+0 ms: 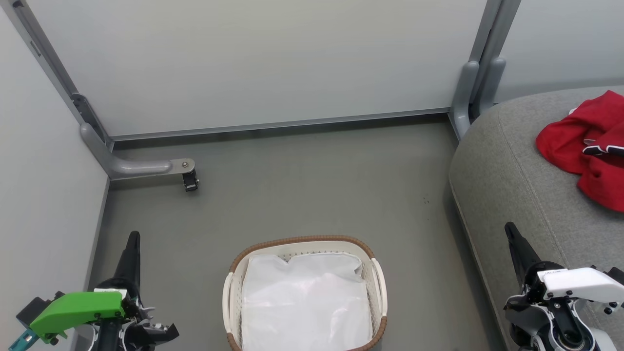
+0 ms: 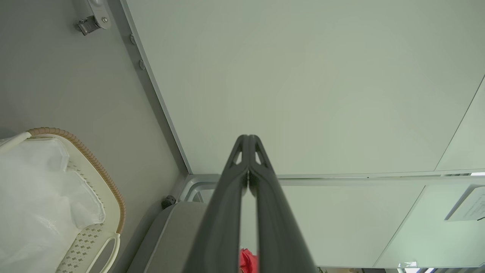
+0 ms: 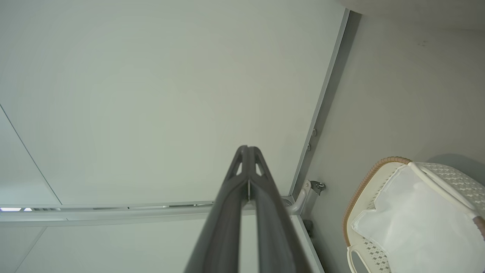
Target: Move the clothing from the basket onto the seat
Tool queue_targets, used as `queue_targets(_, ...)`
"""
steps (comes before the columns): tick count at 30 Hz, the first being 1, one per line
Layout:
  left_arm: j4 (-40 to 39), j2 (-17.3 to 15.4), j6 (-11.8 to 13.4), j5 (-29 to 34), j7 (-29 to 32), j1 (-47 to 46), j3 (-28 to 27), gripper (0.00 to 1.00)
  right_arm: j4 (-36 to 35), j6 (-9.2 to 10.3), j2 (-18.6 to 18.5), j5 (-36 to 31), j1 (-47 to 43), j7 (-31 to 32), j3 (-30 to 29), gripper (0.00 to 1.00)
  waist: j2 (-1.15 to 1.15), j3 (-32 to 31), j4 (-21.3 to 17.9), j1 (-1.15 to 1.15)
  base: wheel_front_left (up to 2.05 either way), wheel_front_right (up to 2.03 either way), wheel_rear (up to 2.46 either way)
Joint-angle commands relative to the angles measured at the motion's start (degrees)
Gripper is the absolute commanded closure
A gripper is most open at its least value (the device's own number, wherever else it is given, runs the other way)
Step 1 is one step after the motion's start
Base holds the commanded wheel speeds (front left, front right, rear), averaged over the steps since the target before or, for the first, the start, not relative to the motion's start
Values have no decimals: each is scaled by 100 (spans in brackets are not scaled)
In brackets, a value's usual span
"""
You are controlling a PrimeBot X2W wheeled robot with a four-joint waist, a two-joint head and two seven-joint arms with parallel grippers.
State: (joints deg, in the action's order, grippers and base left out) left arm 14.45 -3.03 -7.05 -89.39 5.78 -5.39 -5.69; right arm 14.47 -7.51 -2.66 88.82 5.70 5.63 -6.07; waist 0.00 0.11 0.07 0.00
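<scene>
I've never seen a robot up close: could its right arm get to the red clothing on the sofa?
Probably yes. The right gripper hovers by the near edge of the seat, fingers shut, and only bare grey cushion lies between it and the clothing. It would have to open first.

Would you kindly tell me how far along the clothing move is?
Done: the clothing lies on the seat; the basket shows its white liner, no red visible. In hand: nothing, the left gripper and right gripper are shut and empty. Left: seemingly nothing, unless something hides beneath the liner.
</scene>
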Motion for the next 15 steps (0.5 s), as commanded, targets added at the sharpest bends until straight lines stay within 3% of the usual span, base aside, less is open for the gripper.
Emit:
queue_targets(1, -41, 1, -40, -105, 29, -112, -52, 100, -43, 3, -36, 120, 73, 44, -28, 100, 0, 1, -1, 0, 0, 0, 0)
queue_targets(15, -47, 18, -63, -309, 101, -112, -109, 100, -62, 4, -37, 370, 70, 110, -59, 100, 0, 7, -7, 0, 0, 0, 0)
